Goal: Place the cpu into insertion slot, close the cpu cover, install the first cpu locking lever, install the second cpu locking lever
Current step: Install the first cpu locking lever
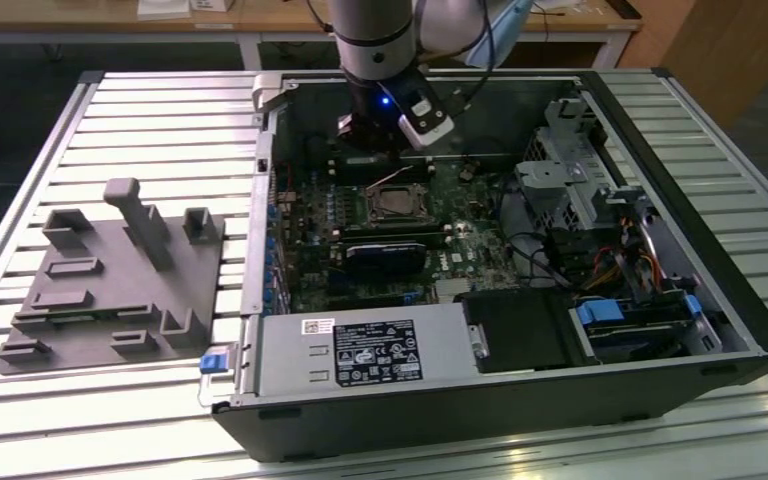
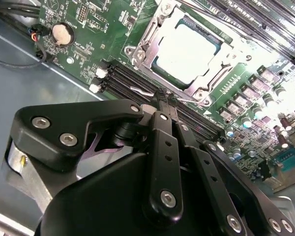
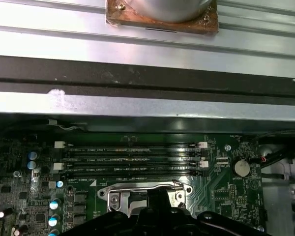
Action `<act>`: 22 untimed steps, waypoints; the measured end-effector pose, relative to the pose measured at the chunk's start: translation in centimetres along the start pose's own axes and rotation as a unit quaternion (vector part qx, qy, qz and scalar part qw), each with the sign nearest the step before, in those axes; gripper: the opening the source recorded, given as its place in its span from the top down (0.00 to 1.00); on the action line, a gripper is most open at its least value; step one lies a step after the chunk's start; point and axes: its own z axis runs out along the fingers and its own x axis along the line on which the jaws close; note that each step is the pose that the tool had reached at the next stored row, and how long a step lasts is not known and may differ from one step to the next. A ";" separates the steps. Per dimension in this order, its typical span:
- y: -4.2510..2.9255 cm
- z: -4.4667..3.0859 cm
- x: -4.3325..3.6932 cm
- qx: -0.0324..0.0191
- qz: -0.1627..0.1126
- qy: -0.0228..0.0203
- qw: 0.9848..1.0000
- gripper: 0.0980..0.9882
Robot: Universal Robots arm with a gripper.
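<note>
Pincer fingers are pressed together, tips down at a thin wire lever on the socket's edge; whether they pinch it I cannot tell. From the exterior view's left, a grey moulded tray lies on the slatted bench. Next comes the open computer case, with the cpu seated in its socket mid-board and the cover shut over its rim. Drive bays sit rightmost. The chip looks light, stiff and delicate underneath, best held by its edges. The lever seems springy, best gripped at its bent end.
</note>
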 end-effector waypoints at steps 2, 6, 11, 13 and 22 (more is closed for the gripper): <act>-0.01 0.14 0.00 0.000 0.000 0.000 1.000 0.99; 0.00 0.46 -0.07 0.000 0.001 0.000 1.000 0.99; 0.08 0.86 -0.15 0.000 0.001 0.000 1.000 0.99; 0.13 1.03 -0.15 0.000 0.001 0.000 1.000 0.99; 0.49 1.76 -0.08 0.001 0.001 0.000 1.000 0.99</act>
